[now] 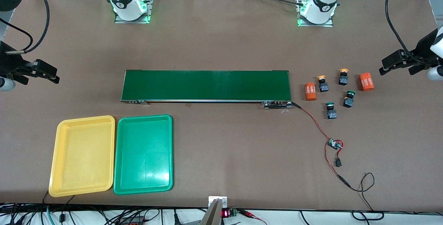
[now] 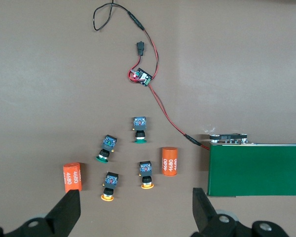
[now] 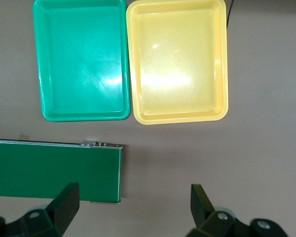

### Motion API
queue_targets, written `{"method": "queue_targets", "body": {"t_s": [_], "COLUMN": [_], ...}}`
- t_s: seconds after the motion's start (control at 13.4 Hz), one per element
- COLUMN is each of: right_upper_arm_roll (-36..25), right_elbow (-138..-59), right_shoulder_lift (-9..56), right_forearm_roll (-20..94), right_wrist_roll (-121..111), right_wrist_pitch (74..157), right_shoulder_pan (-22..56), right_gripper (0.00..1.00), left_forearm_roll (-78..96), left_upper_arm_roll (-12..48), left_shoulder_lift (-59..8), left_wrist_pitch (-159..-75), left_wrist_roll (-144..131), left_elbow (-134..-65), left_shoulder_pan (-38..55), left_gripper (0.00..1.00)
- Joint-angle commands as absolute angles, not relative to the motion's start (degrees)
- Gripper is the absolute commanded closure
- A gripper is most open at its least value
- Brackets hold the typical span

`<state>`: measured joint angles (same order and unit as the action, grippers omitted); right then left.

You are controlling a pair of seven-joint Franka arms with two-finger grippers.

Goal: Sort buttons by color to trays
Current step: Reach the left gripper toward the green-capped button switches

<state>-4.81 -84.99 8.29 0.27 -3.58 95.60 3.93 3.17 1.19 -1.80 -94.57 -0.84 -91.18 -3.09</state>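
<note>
Four buttons stand on the table past the conveyor's end, toward the left arm's end: two yellow-capped (image 1: pixel 322 83) (image 1: pixel 343 77) and two green-capped (image 1: pixel 349 99) (image 1: pixel 331 110). The left wrist view shows them too: green caps (image 2: pixel 139 130) (image 2: pixel 106 148), yellow caps (image 2: pixel 145 174) (image 2: pixel 109 185). The yellow tray (image 1: pixel 83 155) and green tray (image 1: pixel 143 154) lie side by side, empty, toward the right arm's end; both show in the right wrist view (image 3: pixel 177 59) (image 3: pixel 81 59). My left gripper (image 1: pixel 398 66) (image 2: pixel 134 212) is open and empty, raised by the buttons. My right gripper (image 1: pixel 38 72) (image 3: pixel 133 205) is open and empty, raised beside the conveyor's other end.
The long dark green conveyor belt (image 1: pixel 206 85) lies across the table's middle. Two orange cylinders (image 1: pixel 310 91) (image 1: pixel 367 81) stand among the buttons. A red-black wire with a small circuit board (image 1: pixel 334 144) runs from the conveyor's end toward the front camera.
</note>
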Motion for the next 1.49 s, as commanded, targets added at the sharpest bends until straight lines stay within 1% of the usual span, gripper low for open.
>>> {"method": "queue_targets", "body": {"t_s": [0.0,0.3,0.37,0.52,0.6,0.82,0.89,1.04,1.19,1.34,1.42], "right_upper_arm_roll": [-4.8,-4.9,-4.9,-4.9,-4.9,-4.9,-4.9,-4.9,-4.9,-4.9,-4.8], "right_elbow": [-85.0,-85.0,-85.0,-85.0,-85.0,-85.0,-85.0,-85.0,-85.0,-85.0,-85.0], "right_shoulder_lift": [7.6,7.6,7.6,7.6,7.6,7.6,7.6,7.6,7.5,7.5,7.5], "right_forearm_roll": [1.0,1.0,1.0,1.0,1.0,0.9,1.0,0.9,1.0,1.0,0.9], "right_wrist_roll": [-3.4,-3.4,-3.4,-3.3,-3.3,-4.0,-4.0,-4.0,-4.0,-4.0,-4.0], "right_wrist_pitch": [94.8,93.9,93.8,93.8,93.8,93.8,93.8,93.8,93.8,93.8,93.8], "right_shoulder_pan": [3.7,3.6,3.6,3.6,3.6,3.6,3.6,3.7,3.7,3.6,3.7], "right_gripper": [0.00,0.00,0.00,0.00,0.00,0.00,0.00,0.00,0.00,0.00,0.00], "left_forearm_roll": [2.2,1.8,1.8,1.9,2.0,1.8,1.8,2.2,1.9,1.9,1.9], "left_upper_arm_roll": [1.7,1.8,1.8,1.7,1.7,1.7,1.7,1.8,1.7,1.7,1.8], "left_shoulder_lift": [0.3,-0.3,-1.9,-3.6,-5.2,-13.6,-15.3,-16.6,-17.0,-17.2,-17.5], "left_wrist_pitch": [-94.4,-94.9,-94.3,-92.9,-92.9,-93.5,-94.6,-97.6,-102.1,-108.7,-110.8], "left_wrist_roll": [-0.4,-0.8,-0.8,-0.8,-0.8,-0.2,-0.7,-0.2,-0.2,-0.2,-0.1], "left_elbow": [-93.6,-92.9,-91.5,-90.9,-90.9,-89.9,-90.3,-93.1,-97.4,-102.4,-103.8], "left_shoulder_pan": [-3.4,-2.6,-2.6,-2.7,-2.7,-2.5,-2.5,-2.9,-2.8,-2.8,-2.7], "left_gripper": [0.00,0.00,0.00,0.00,0.00,0.00,0.00,0.00,0.00,0.00,0.00]}}
